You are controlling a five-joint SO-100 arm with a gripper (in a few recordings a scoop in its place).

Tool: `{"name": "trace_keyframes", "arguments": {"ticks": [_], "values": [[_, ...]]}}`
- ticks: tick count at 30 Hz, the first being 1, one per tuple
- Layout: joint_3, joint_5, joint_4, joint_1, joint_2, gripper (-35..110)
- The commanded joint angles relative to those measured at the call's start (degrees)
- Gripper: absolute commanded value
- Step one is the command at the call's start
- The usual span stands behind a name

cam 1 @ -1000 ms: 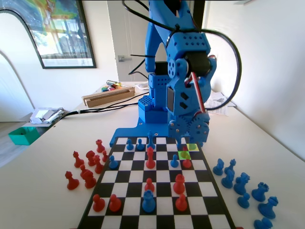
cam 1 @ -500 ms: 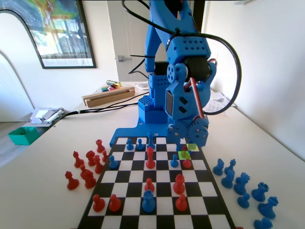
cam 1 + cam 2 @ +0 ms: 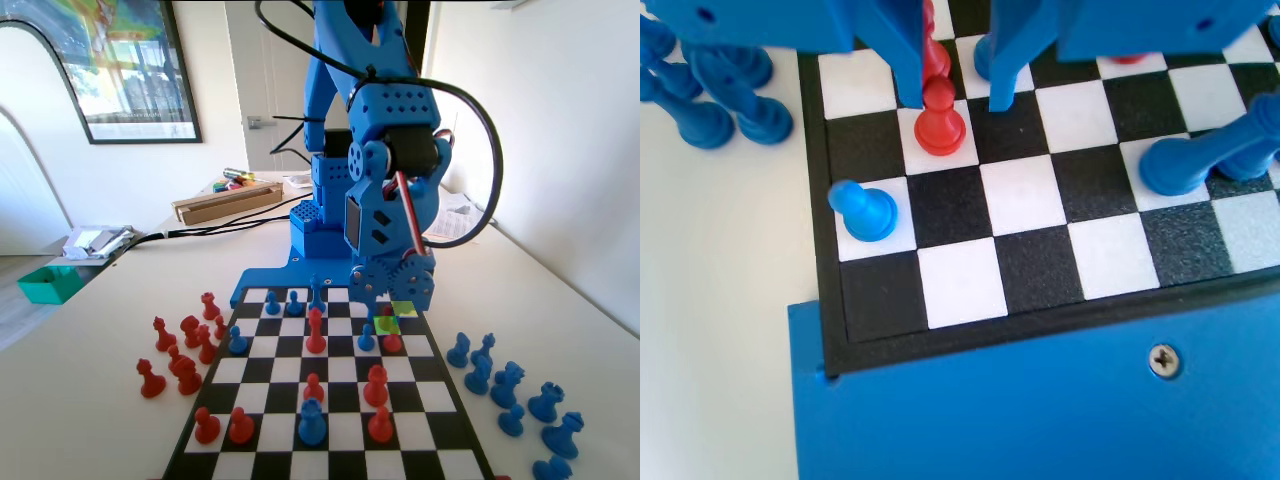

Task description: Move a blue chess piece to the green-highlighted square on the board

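In the wrist view a small blue chess piece (image 3: 862, 212), a pawn, stands upright on a white square in the board's (image 3: 1025, 195) left edge column, near the blue base plate. My gripper (image 3: 955, 100) hangs open just beyond it. Its jaws stand on either side of a red pawn (image 3: 938, 122) one square diagonally away and hold nothing. In the fixed view my gripper (image 3: 384, 300) is low over the board's (image 3: 420, 435) far right corner, beside the green-highlighted square (image 3: 404, 309). The gripper's body hides the blue pawn there.
A pale yellow square (image 3: 387, 325) lies diagonally farther than the green one. Red and blue pieces stand across the board. Taken blue pieces (image 3: 510, 385) cluster off its right side and red ones (image 3: 180, 350) off its left. A taller blue piece (image 3: 1200, 160) stands at the wrist view's right.
The gripper's body has sunk slightly and drifted a little to the left in the fixed view. The pieces on the board have stayed where they were.
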Motion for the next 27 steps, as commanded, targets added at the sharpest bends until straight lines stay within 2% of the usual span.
{"name": "trace_keyframes", "arguments": {"ticks": [1,11,22,27], "values": [[-1.5,-0.4,-0.2,-0.9,1.1,10],[-1.1,-1.2,-0.4,-1.7,1.1,1],[-1.2,-2.4,-0.2,-1.6,1.7,1],[-3.4,-4.2,3.9,0.5,4.1,1]]}}
